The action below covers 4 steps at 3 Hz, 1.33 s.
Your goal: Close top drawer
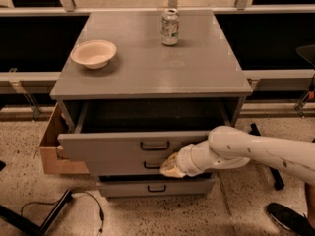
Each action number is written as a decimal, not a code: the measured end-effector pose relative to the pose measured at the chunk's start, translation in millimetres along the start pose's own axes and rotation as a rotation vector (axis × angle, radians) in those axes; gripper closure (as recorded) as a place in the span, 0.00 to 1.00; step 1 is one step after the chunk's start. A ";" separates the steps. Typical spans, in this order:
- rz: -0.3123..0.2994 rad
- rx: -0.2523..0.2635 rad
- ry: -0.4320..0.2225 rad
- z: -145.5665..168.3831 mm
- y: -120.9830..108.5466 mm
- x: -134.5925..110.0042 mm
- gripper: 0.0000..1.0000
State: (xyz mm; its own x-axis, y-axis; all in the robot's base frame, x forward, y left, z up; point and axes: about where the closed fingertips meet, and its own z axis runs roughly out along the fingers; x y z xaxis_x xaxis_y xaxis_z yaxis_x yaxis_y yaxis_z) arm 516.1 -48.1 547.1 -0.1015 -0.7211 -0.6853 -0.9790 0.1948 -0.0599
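The top drawer (113,145) of the gray cabinet stands partly open, its dark inside showing under the cabinet top. Its flat gray front carries a small black bar handle (154,145). My white arm reaches in from the right. My gripper (171,167) sits against the drawer front, just below and right of the handle, its tip pressed to the gray face. Two smaller drawer fronts below it, the middle (123,166) and the bottom (156,187), are shut.
A white bowl (94,53) and a soda can (170,27) stand on the cabinet top (152,68). A cardboard box (51,146) sits left of the cabinet. A black cable (74,205) lies on the speckled floor. Dark chair legs (270,176) stand at the right.
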 end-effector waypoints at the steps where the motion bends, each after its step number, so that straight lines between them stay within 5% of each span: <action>1: -0.001 0.001 0.001 0.0 0.0 0.2 1.00; 3: -0.021 0.047 0.035 -4.0 -82.2 8.0 1.00; 4: -0.021 0.050 0.037 -5.4 -78.3 8.6 1.00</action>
State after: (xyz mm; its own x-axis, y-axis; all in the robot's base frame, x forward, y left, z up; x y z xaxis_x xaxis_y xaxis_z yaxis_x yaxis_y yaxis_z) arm 590.9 -73.1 549.8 -0.0885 -0.7494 -0.6562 -0.9710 0.2117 -0.1109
